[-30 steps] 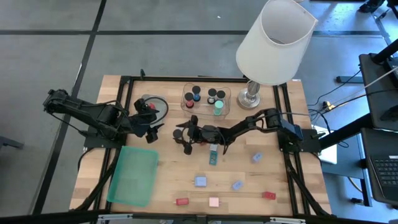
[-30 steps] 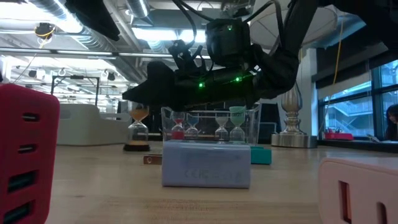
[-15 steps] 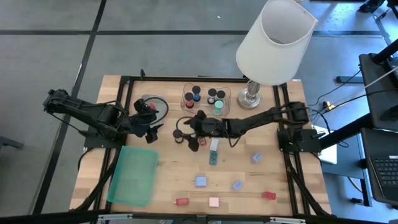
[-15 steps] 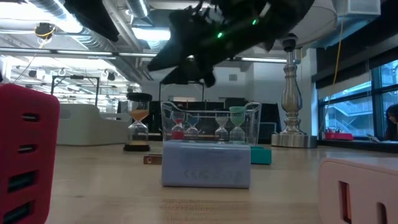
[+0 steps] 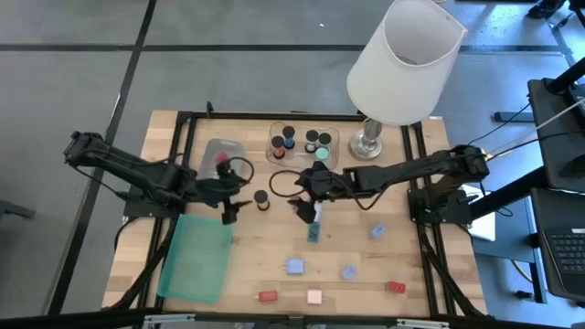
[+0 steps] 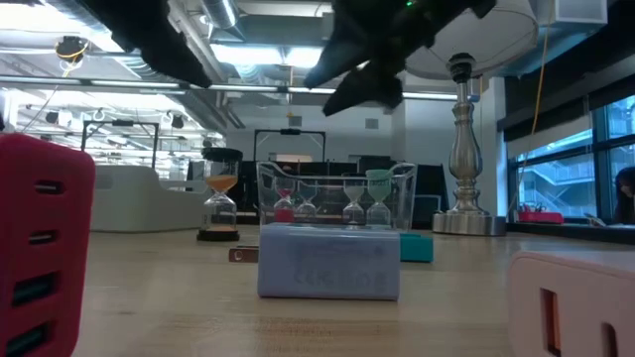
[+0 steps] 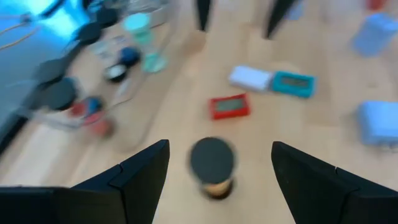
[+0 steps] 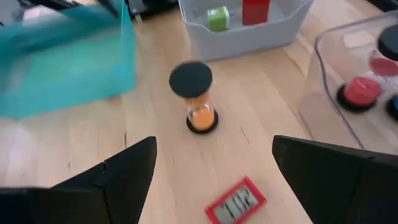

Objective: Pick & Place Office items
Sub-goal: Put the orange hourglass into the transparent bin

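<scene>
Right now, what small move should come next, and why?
Probably ease the left pincer forward around the orange hourglass, then close. Its open fingers frame the hourglass, which stands upright and free on the table. The open right pincer hangs apart from it.

1. Your high view is evenly lit and sharp, with only soft shadows on the wood surface [image 5: 274, 247].
2. Your low view is backlit by ceiling strip lights [image 6: 268, 55], so the arms overhead go near-black.
3. Both your wrist views are smeary; the teal lid [image 8: 62, 59] and hourglass [image 7: 212, 167] are blurred.
</scene>
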